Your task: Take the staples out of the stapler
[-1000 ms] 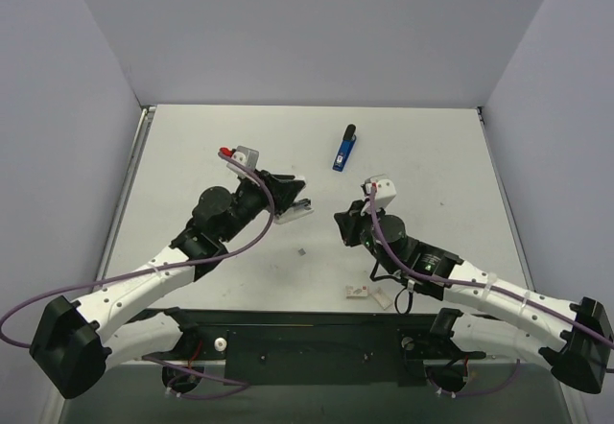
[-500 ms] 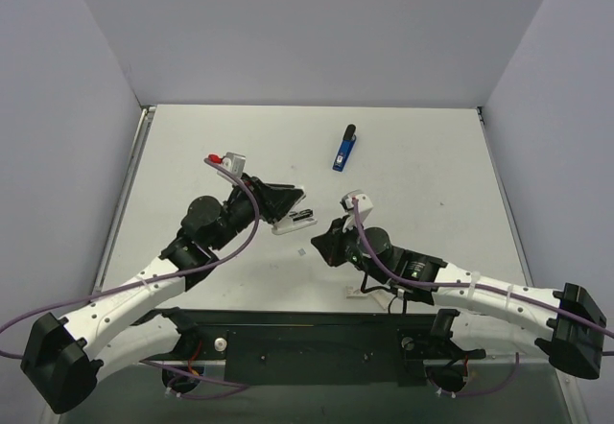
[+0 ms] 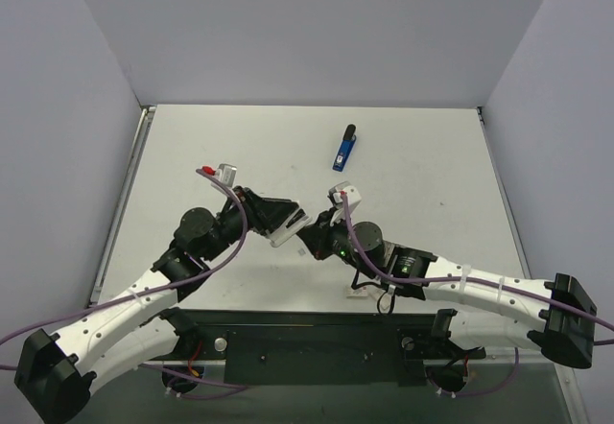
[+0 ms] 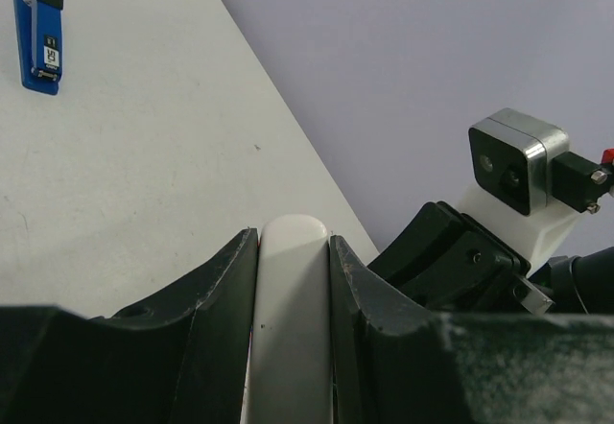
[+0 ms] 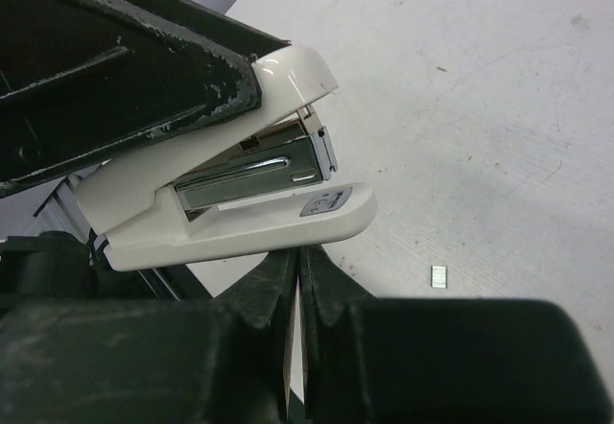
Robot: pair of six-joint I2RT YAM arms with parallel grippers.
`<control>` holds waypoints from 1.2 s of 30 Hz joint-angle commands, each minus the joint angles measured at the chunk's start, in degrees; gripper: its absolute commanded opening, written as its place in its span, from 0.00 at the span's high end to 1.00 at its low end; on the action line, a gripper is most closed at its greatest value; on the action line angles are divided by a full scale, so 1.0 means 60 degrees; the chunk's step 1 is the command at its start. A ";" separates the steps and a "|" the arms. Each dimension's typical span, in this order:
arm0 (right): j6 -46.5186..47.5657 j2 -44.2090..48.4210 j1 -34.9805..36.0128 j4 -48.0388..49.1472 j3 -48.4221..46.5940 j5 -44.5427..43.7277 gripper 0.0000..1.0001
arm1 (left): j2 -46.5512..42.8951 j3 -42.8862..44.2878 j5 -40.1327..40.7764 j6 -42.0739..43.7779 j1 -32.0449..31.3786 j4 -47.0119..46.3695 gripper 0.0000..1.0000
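Left pincer [image 4: 293, 247] is seen clamped on the white stapler [image 5: 240, 227], one jaw pressed to each side of its body. The stapler is held clear of the table [image 3: 432, 155] near the middle of the near half, with its nose turned toward the other arm. This hold is judged to serve a purpose: the body is steadied while the front is left free to be worked on. The upper cover is lifted slightly off the base, so the metal magazine between them is exposed. Whether staples remain inside cannot be told.

Just under the nose of the base, the right pincer [image 5: 299, 270] is brought up with its jaws shut and nothing between them. Whether the tips touch the base cannot be told. The closed tips are probably presented as a single narrow point, suited to prodding the magazine or its contents.

On the table beyond the stapler's nose, a small strip of staples [image 5: 438, 275] is seen lying loose. Farther right and toward the back, a blue tool with a black end [image 3: 343, 148] is left well apart, unused.
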State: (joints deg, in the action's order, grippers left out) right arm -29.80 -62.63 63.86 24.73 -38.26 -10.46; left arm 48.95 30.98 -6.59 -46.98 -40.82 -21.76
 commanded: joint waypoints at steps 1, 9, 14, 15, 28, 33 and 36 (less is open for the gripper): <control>0.0777 -0.0020 0.0065 0.0581 -0.0639 -0.0512 1.00 | -0.0336 -0.0139 -0.1023 -0.0548 -0.0023 -0.0329 1.00; 0.1714 -0.0181 0.0065 0.0610 -0.1152 -0.0059 1.00 | -0.0600 -0.0344 -0.2356 -0.0841 -0.0023 0.0022 1.00; 0.2256 -0.0372 0.0065 0.0638 -0.1635 0.0395 1.00 | -0.0585 -0.0505 -0.3017 -0.1032 -0.0052 -0.0021 1.00; 0.2431 -0.0445 0.0065 0.0668 -0.1781 0.0627 1.00 | -0.0512 -0.0535 -0.3293 -0.1061 -0.0038 -0.0036 1.00; 0.3838 -0.1060 0.0022 0.0727 -0.3540 0.1655 1.00 | 0.0117 -0.0637 -0.4394 -0.1193 -0.0448 -0.0328 1.00; 0.3912 -0.1090 -0.0169 0.0697 -0.3789 0.1655 1.00 | 0.0411 -0.0652 -0.4483 -0.1135 -0.0697 -0.0578 1.00; 0.3854 -0.0915 -0.0213 0.0756 -0.3571 0.1655 1.00 | 0.0543 -0.0535 -0.4542 -0.0915 -0.0726 -0.0563 1.00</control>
State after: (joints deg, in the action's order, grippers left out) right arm -6.72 -68.45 62.72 5.61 -53.71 -3.33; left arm 50.06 27.68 -14.57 -50.81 -38.74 -28.49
